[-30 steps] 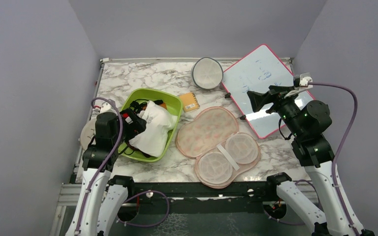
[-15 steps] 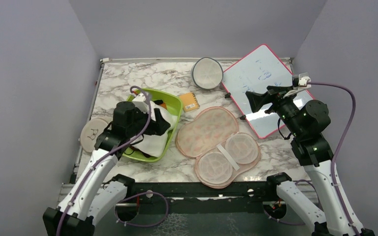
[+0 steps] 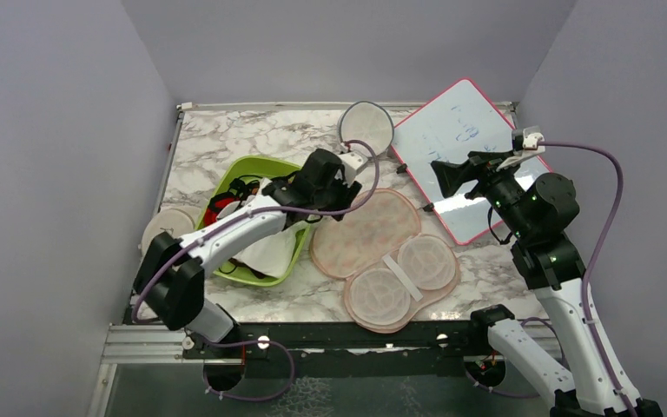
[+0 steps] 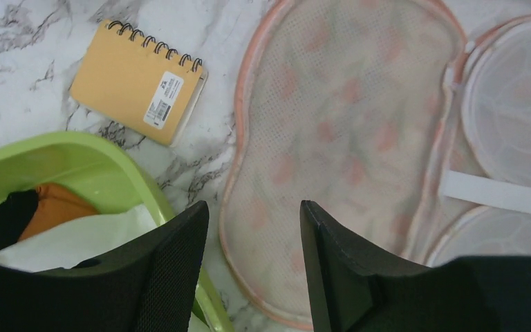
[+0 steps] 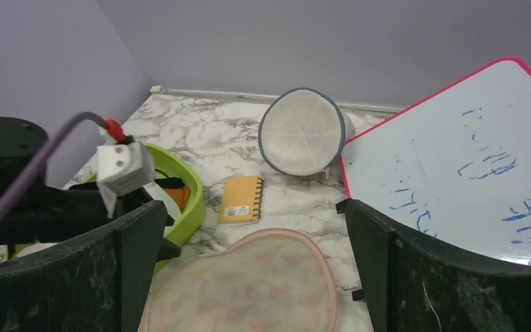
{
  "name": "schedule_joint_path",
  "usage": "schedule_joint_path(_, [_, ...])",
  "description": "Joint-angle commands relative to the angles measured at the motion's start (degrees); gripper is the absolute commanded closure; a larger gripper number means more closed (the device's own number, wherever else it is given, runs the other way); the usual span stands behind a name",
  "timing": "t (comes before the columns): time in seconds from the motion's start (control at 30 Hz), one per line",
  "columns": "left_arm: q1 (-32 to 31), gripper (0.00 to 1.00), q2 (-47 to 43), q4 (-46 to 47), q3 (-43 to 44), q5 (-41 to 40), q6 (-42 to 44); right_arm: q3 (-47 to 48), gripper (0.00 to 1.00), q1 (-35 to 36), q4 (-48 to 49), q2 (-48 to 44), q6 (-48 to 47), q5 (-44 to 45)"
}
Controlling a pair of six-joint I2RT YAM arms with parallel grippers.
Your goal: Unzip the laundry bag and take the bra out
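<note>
The laundry bag (image 3: 366, 230) lies unzipped and spread flat, its mesh-lined upper half beside a lower half with two round white mesh cups and a white strap. It also shows in the left wrist view (image 4: 346, 117) and the right wrist view (image 5: 249, 283). The bra (image 3: 271, 248), a crumpled white garment, lies in the green bin; it also shows in the left wrist view (image 4: 90, 238). My left gripper (image 3: 313, 207) (image 4: 254, 207) is open and empty, well above the bag's left edge by the bin's rim. My right gripper (image 3: 447, 178) (image 5: 256, 207) is open and empty, raised over the whiteboard.
The green bin (image 3: 252, 169) also holds orange and dark cloths (image 4: 55, 204). An orange spiral notebook (image 4: 135, 83) lies behind the bag. A round grey-rimmed white disc (image 3: 366, 122) and a pink-framed whiteboard (image 3: 460, 130) stand at the back right. A flat round disc (image 3: 163, 228) lies left of the bin.
My left arm has swung right, from the bin's left side across the bin to the bag's left edge. The white garment stays in the bin. The right arm has barely moved.
</note>
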Motion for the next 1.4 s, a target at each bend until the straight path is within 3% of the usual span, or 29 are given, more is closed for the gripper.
schedule_joint_path(0.0, [-0.79, 0.54, 9.81, 2.23, 5.81, 2.09, 12.42, 0.57, 0.0, 0.46, 0.9, -0.47, -0.43, -0.29])
schedule_joint_path(0.1, [-0.87, 0.5, 16.13, 0.18, 10.75, 9.13, 17.07, 0.47, 0.0, 0.46, 0.77, -0.72, -0.98, 0.21])
schedule_joint_path(0.23, [-0.28, 0.53, 24.09, -2.2, 16.62, 7.64, 20.54, 0.39, 0.0, 0.46, 0.94, -0.87, -1.08, 0.48])
schedule_joint_path(0.4, [1.67, 0.75, 32.48, -3.84, 21.91, 7.94, 18.8, 0.58, 0.0, 0.46, 0.71, -0.82, -1.27, 0.37])
schedule_joint_path(0.73, [4.27, 0.67, 38.92, -2.95, 20.92, 10.59, 14.99, 0.47, 0.0, 0.45, 0.72, -1.04, -1.77, 0.71])
schedule_joint_path(0.9, [4.84, 0.75, 40.3, -2.39, 20.79, 14.9, 14.2, 0.45, 0.0, 0.46, 0.64, -1.15, -1.86, 0.63])
schedule_joint_path(1.1, [5.0, 0.96, 39.02, -2.33, 20.57, 14.76, 11.71, 0.73, 0.0, 0.44, 0.29, -1.56, -2.1, 0.9])
schedule_joint_path(1.37, [3.91, 1.0, 28.46, -7.82, 21.99, 6.64, 5.59, 0.91, 0.0, 0.41, 0.15, -1.9, -1.88, 0.71])
